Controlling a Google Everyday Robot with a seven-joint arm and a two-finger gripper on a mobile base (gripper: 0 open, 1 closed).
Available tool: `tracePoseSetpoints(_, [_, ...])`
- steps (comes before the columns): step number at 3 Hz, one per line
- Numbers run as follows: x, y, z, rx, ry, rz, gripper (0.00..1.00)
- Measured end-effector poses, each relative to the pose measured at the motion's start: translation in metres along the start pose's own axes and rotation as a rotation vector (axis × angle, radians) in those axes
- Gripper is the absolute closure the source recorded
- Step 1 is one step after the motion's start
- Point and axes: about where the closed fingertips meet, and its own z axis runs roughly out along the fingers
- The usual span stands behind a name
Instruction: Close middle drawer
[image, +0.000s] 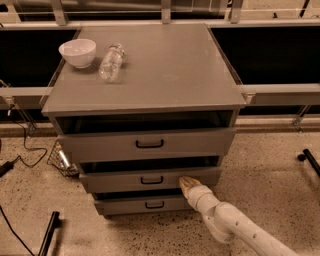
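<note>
Camera view: gripper fingers (187, 183), seemingly together, touching middle drawer (115, 181) front.

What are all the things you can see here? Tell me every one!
cabinet: one, grey, in the middle of the view, standing on the floor
bowl: one, white, back left corner of the cabinet top
bottle: one, clear plastic, lying on its side just right of the bowl
top drawer: one, grey with a black handle, highest of three
middle drawer: one, grey with a black handle, pulled out a little
bottom drawer: one, grey with a black handle, lowest
cable: one, black, on the floor at the left
floor: speckled tan
arm: one, white, reaching in from the bottom right
gripper: one, tan, at the middle drawer's front, right of its handle
</note>
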Motion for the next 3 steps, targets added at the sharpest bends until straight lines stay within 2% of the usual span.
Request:
tracePoseSetpoints(2, [-0.003,0.005,-0.002,-0.015,0.008,0.0,1.0])
tracePoseSetpoints(3, [-0.002,0.018,-0.015,-0.069,0.056,-0.006,1.0])
